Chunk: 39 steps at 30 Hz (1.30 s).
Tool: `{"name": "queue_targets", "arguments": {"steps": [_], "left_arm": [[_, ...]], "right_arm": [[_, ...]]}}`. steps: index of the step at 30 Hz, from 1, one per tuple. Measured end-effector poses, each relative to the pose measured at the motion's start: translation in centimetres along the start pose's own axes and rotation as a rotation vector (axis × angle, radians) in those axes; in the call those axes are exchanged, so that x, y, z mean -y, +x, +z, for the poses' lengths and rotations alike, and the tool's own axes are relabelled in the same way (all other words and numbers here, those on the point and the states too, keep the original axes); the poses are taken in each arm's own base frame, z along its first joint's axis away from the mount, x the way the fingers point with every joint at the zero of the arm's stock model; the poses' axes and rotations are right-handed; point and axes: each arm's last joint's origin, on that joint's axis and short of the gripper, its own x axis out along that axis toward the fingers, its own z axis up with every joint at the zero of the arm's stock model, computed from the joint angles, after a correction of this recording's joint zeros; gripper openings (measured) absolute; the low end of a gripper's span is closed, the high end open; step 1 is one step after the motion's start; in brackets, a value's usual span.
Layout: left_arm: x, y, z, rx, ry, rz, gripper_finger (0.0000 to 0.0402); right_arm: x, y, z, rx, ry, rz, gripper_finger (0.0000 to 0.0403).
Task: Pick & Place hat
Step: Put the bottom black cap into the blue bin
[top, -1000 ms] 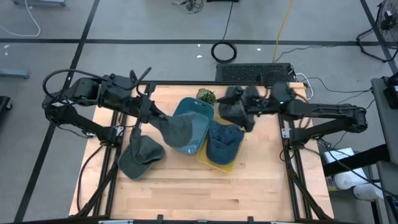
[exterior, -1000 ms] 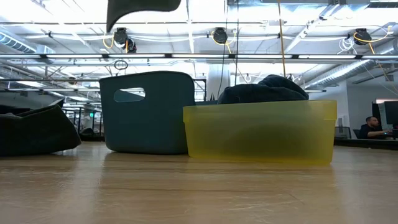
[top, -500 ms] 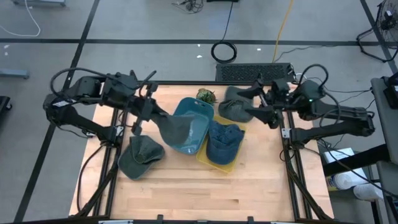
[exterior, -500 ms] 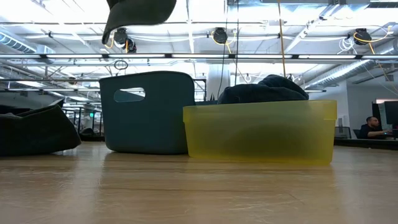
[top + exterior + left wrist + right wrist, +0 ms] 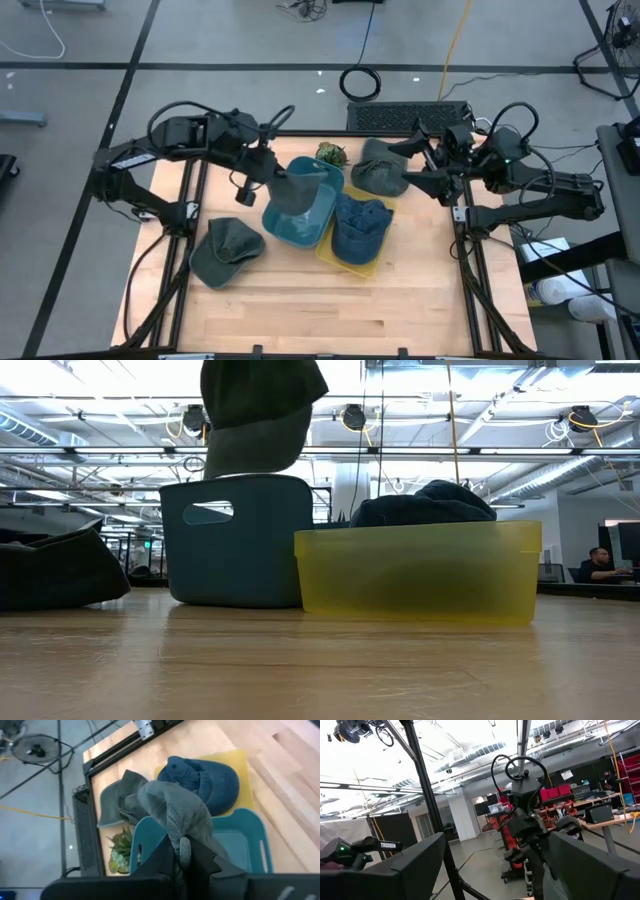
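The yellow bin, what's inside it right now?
A dark blue cap fills the yellow bin, its crown rising above the rim in the low view. Anything lying beneath the cap is covered and cannot be seen.

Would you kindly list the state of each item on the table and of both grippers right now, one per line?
Left gripper: shut on the grey hat, above the teal bin.
Grey hat: held, hanging over the teal bin.
Teal bin: upright; empty.
Yellow bin: upright, holding the blue hat.
Blue hat: resting in the yellow bin.
Green hat: lying on the table.
Far grey hat: lying on the table.
Right gripper: open, holding nothing.
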Motion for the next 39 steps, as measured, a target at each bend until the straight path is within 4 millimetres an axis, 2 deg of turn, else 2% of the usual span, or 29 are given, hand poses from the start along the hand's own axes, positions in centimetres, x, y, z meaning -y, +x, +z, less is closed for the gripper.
{"name": "queue_targets", "arguments": {"steps": [9, 15, 39], "left_arm": [[-0.7, 1.1, 0.1, 0.039, -0.026, -0.051, 0.0022], [-0.5, 3.2, -0.5, 0.037, -0.043, -0.086, 0.0022], [1.9, 9.7, -4.5, 0.013, -0.145, -0.193, 0.0022]], "right_arm": [[0.0, 0.0, 0.0, 0.0, 0.0, 0.0, 0.0345], [0.0, 0.0, 0.0, 0.0, -0.003, 0.001, 0.0345], [0.0, 0.0, 0.0, 0.0, -0.011, 0.0, 0.0345]]}}
